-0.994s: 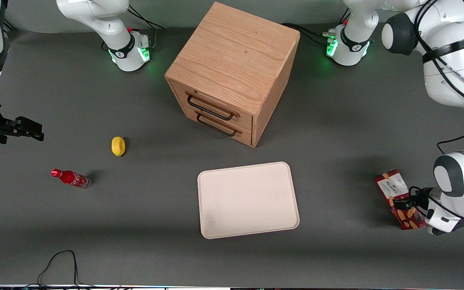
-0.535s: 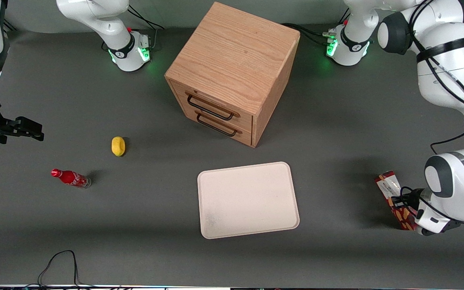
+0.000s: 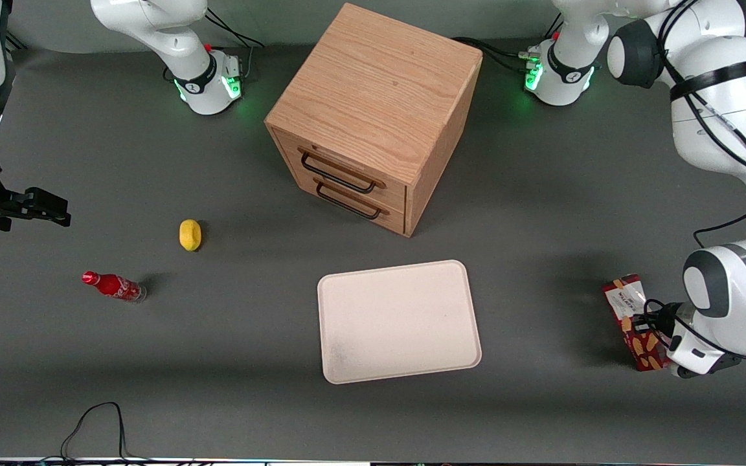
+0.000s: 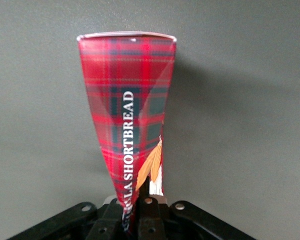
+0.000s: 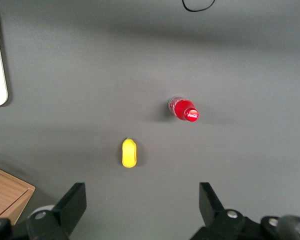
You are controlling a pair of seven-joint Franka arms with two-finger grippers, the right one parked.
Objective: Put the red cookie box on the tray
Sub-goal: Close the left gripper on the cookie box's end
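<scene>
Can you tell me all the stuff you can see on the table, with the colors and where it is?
red cookie box: one, dark red with white label, toward the working arm's end of the table, pinched in the gripper.
tray: one, cream-white, nearer the front camera than the cabinet.
drawer cabinet: one, wooden, two black handles.
lemon: one, yellow, toward the parked arm's end.
soda bottle: one, red, beside the lemon, nearer the front camera.
cable: one, black, at the table edge nearest the front camera.
gripper: one, black, shut on the box.
</scene>
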